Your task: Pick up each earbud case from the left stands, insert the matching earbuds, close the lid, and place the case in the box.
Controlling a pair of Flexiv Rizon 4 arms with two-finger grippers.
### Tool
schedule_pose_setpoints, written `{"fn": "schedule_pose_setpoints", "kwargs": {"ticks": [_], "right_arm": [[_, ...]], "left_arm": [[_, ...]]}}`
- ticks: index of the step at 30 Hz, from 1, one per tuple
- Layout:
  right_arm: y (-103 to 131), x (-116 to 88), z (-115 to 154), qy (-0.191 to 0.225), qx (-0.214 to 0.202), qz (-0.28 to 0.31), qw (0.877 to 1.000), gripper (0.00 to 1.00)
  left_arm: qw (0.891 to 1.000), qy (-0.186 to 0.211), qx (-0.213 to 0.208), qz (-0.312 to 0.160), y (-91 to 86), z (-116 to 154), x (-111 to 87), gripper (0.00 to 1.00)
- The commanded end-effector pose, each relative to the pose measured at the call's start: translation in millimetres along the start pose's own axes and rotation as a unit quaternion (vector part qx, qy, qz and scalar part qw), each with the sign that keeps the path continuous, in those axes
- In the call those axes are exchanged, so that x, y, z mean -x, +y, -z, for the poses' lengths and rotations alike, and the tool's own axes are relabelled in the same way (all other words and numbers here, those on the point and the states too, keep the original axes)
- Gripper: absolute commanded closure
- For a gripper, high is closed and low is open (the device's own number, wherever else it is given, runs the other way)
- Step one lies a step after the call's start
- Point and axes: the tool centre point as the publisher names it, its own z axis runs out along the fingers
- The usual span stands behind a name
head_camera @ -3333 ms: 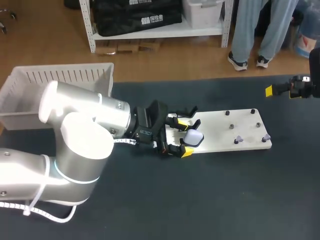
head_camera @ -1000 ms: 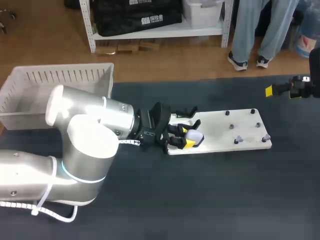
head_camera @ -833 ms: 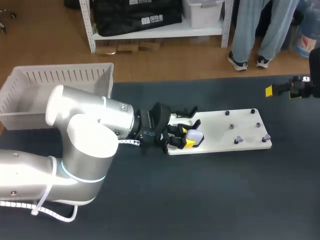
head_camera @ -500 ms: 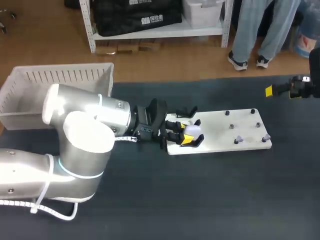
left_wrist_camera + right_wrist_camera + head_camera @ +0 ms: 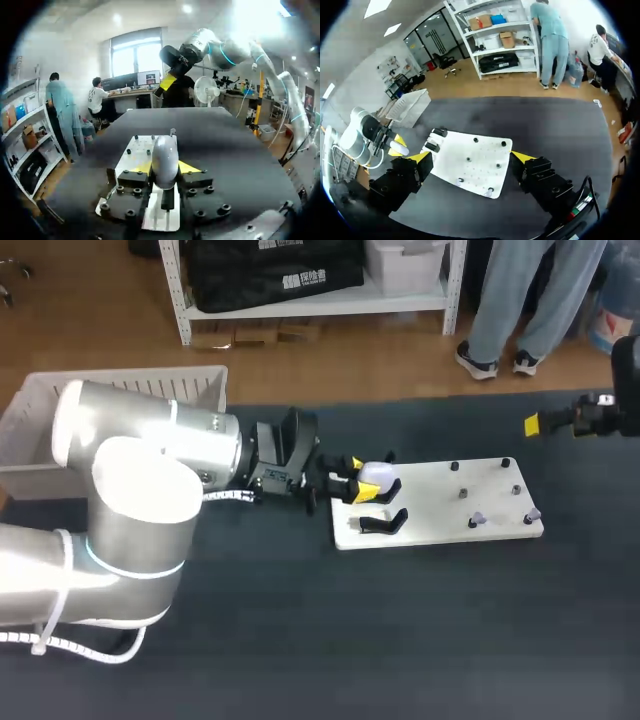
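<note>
- White earbud case [image 5: 376, 474] clamped between the left gripper's [image 5: 362, 480] fingers, over the white board's [image 5: 450, 510] back-left corner.
- Right gripper [image 5: 469, 155] spread wide, beyond the board's right edge.
- Black stand [image 5: 381, 523] at the board's front-left corner.

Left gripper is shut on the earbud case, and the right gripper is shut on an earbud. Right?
No: the right gripper is open and empty, as the right wrist view shows. The left gripper is shut on the earbud case.
</note>
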Motion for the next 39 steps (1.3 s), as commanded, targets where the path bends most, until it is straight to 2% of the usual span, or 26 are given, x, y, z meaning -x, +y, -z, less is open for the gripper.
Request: {"fn": "schedule_pose_setpoints", "kwargs": {"ticks": [1,4,12,18,27,39], "right_arm": [[12,0,-12,-0.003,0.011,0.018,1.0,0.0],[27,-3,-20,0.01,0.011,0.028,0.999,0.0],[63,-8,-34,0.034,0.045,0.056,0.997,0.0],[81,-5,-35,0.053,0.043,0.075,0.995,0.0],[89,-3,-50,0.066,0.063,0.084,0.992,0.0],[86,2,-58,0.074,0.068,0.084,0.991,0.0]], "left_arm": [[1.0,0.005,0.006,-0.005,6.2,-4,10.6,1.0],[1.0,0.009,0.008,-0.01,18.0,-9,16.0,1.0],[0.999,0.02,0.008,-0.029,43.5,-28,31.8,1.0],[0.999,0.022,0.004,-0.042,55.8,-41,41.7,1.0],[0.998,0.012,-0.001,-0.06,49.0,-47,54.6,1.0],[0.998,-0.001,-0.008,-0.07,32.1,-43,58.3,1.0]]}}
